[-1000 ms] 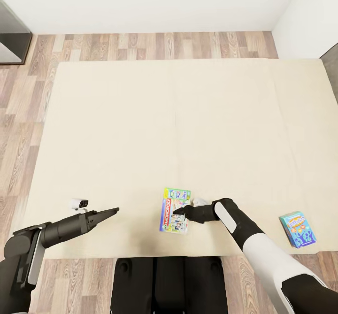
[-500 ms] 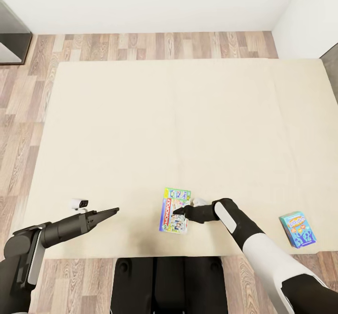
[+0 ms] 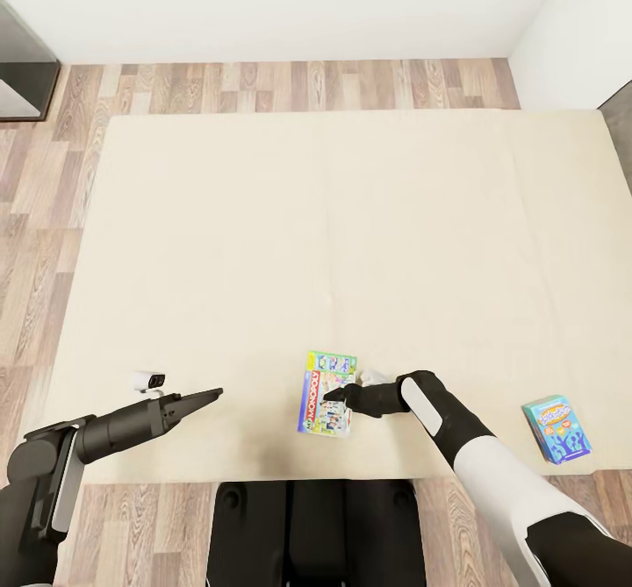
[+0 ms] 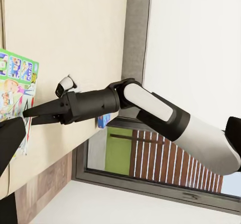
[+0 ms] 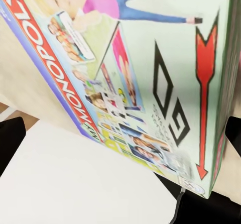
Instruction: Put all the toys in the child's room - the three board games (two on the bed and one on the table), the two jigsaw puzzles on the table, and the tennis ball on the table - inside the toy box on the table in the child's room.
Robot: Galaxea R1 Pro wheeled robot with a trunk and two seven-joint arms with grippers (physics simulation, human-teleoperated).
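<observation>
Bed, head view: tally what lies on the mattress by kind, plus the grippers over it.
Board games: 2, the Monopoly box and the small blue box
Grippers: 2, the right gripper at the Monopoly box, the left gripper over bare mattress
Total: 4

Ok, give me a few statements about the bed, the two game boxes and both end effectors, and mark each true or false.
1. Two game boxes lie on the bed. True.
2. The right end effector is at the green-edged board game. True.
3. The small blue board game lies left of the green-edged one. False: it lies to its right, near the mattress edge.
4. The left end effector grips a box. False: it holds nothing and is apart from both boxes.
5. The boxes are stacked. False: they lie well apart.
</observation>
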